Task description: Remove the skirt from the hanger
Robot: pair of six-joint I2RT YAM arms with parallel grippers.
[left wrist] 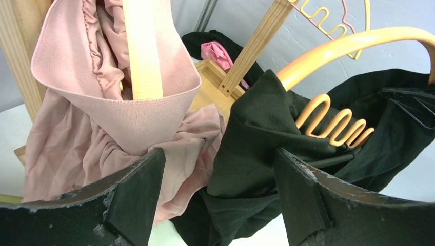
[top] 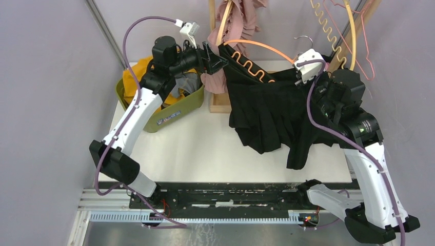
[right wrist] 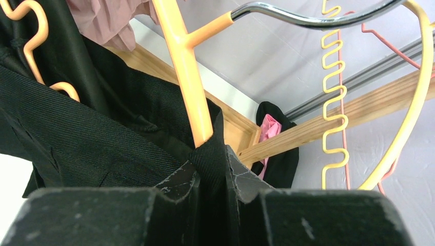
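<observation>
The skirt (top: pixel 267 118) hangs on its hanger (top: pixel 251 66) over the middle of the table (top: pixel 205 148), the left gripper (top: pixel 215 59) at its 10 o'clock corner, the right gripper (top: pixel 303 77) at its 2 o'clock corner. A bin of clothes (top: pixel 177 111) sits on the table at 10 o'clock. The wooden rack (top: pixel 219 102) stands at 12 o'clock behind the skirt, another garment (top: pixel 238 18) draped on it; spare hangers (top: pixel 353 36) hang at 1 o'clock.

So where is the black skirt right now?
Top view: the black skirt hangs right of centre over the table on the orange hanger, between the pink garment and the right claw, which pinches its edge.
</observation>
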